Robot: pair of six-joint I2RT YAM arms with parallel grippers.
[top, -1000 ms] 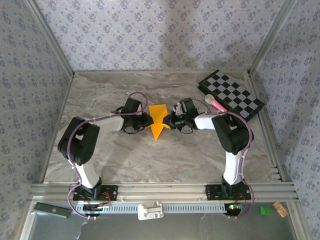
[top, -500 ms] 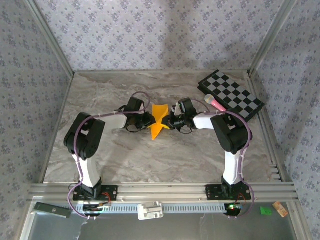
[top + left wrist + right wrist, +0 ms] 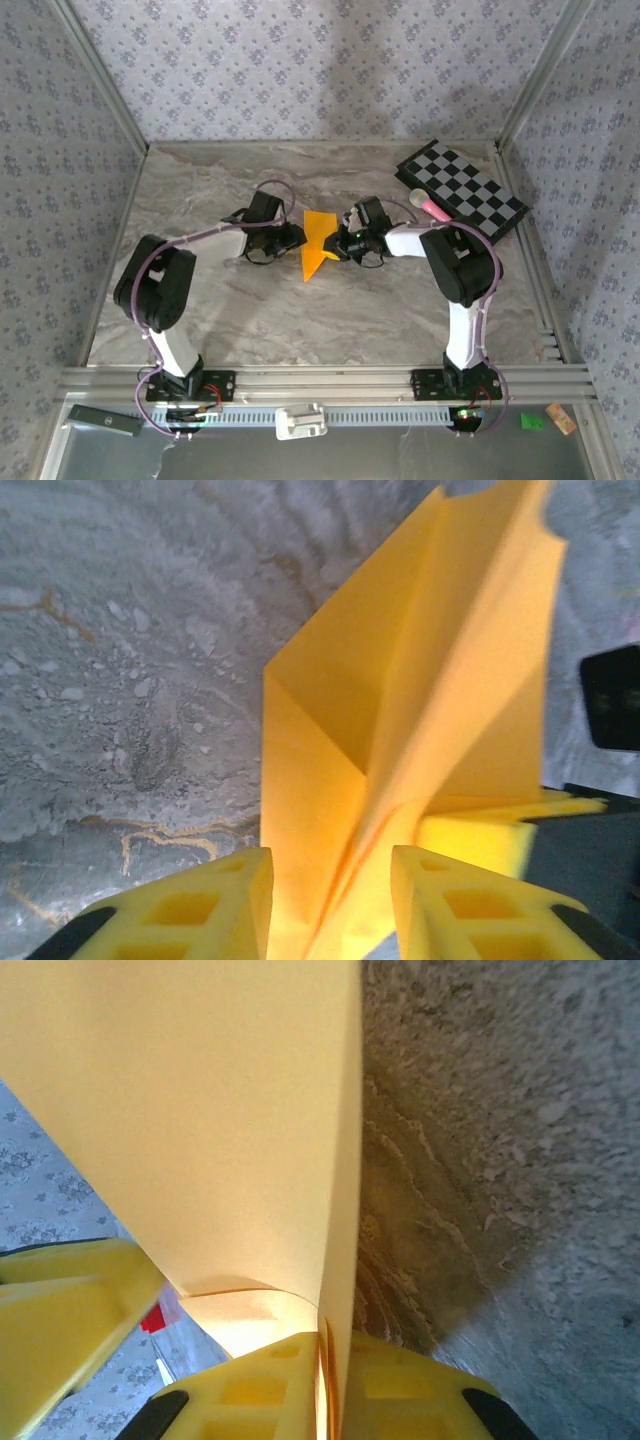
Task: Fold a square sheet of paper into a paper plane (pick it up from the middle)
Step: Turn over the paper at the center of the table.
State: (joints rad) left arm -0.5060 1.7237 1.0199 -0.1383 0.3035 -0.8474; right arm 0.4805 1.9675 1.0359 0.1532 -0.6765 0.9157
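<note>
Orange-yellow folded pointed paper plane (image 3: 316,245) at desk (image 3: 220,310) centre; right gripper (image 3: 325,1348) clamped on its edge; left gripper (image 3: 330,875) straddles it, grip unclear

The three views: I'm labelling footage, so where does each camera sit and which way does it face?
Top external: above and behind, looking down at the table; left arm and right arm show.
Left wrist: looks along the open left gripper at the paper plane.
Right wrist: looks along the right gripper, shut on the paper plane.
All three share the paper plane.
</note>
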